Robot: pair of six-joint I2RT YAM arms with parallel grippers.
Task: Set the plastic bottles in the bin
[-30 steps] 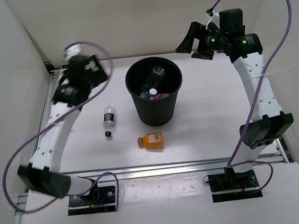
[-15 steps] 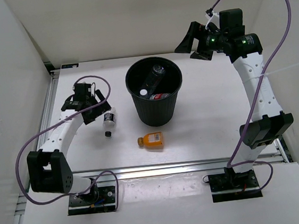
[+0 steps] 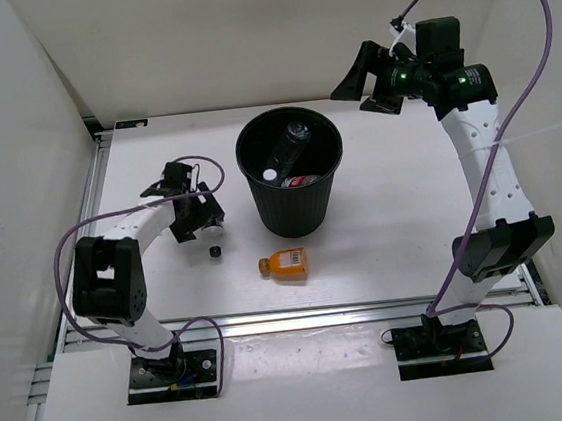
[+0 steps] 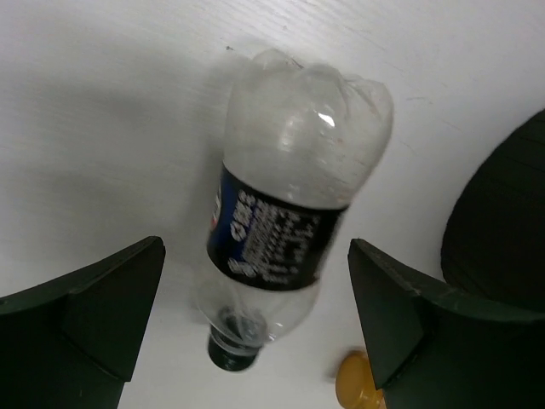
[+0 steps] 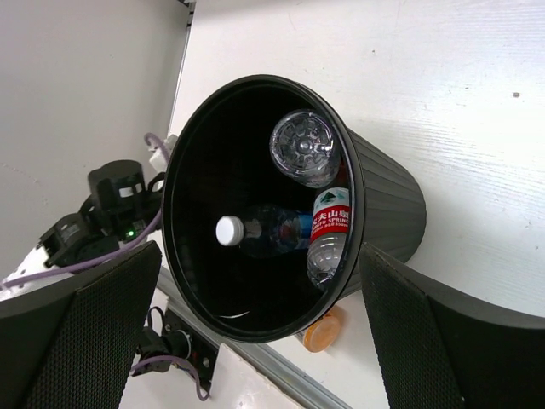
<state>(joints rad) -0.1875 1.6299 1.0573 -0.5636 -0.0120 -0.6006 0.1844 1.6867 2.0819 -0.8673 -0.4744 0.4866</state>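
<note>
A clear bottle with a black label (image 4: 277, 230) lies on the white table, its black cap (image 3: 215, 251) towards the near edge. My left gripper (image 3: 198, 217) is open and low over it. Its fingers (image 4: 94, 324) stand on either side of the bottle without touching it. The black ribbed bin (image 3: 291, 174) stands mid-table and holds several bottles: a clear one (image 5: 305, 146), a red-labelled one (image 5: 330, 226) and a white-capped one (image 5: 255, 232). The squat orange bottle (image 3: 284, 263) lies in front of the bin. My right gripper (image 3: 363, 79) is open and empty, raised at the far right of the bin.
The bin's wall (image 4: 502, 230) is close to the right of the left gripper. The orange bottle's cap (image 4: 356, 385) shows at the lower edge of the left wrist view. White walls enclose the table on the left, back and right.
My left arm has swung down from a raised pose and now has its open jaws over the black-labelled bottle. The right arm has stayed still.
</note>
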